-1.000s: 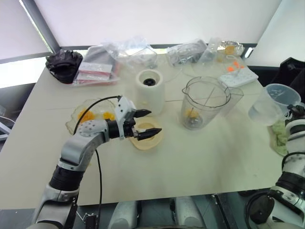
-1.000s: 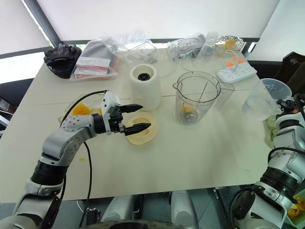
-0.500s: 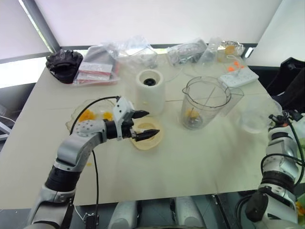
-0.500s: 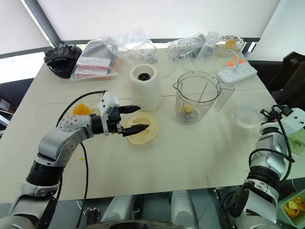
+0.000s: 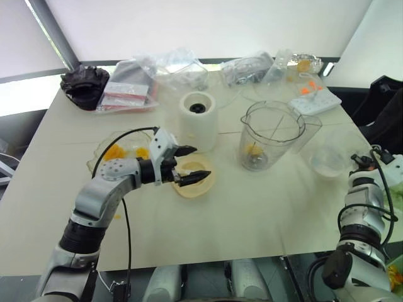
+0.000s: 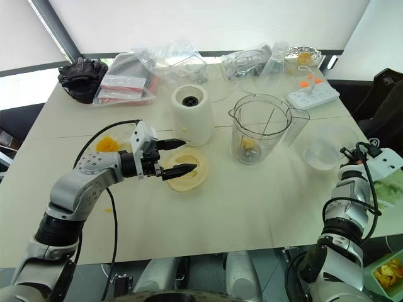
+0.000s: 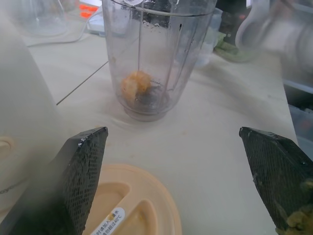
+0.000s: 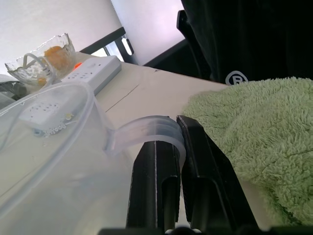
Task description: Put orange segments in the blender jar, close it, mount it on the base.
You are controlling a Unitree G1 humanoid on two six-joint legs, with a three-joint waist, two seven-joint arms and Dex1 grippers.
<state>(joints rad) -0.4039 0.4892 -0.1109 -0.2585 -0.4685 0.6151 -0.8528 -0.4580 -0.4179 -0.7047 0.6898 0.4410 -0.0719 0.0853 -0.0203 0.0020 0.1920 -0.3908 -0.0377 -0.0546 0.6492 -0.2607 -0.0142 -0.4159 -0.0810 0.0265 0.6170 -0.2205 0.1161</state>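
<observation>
1. Left gripper is spread wide w/ nothing between the fingers, hovering well above the flat cream-yellow lid on the table.
2. Right gripper I read as pinched tight on the curved handle of a clear plastic cup, at the table's right edge. Green towel sits right beside it.
3. Blender jar stands upright near table centre, uncovered, not on the base. It's to the right of the lid, well apart from both grippers.
4. I see one orange segment at the jar's bottom, by the blades.
5. More orange segments lie in the wavy-edged glass bowl, behind my left arm.
6. Base stands upright just behind the lid, dark socket facing up, left of the jar w/ a gap between them.
7. Back of table: clear plastic bags, a black bundle at the far left corner, a white power strip far right, and a small glass dish w/ something orange in it beyond that.
</observation>
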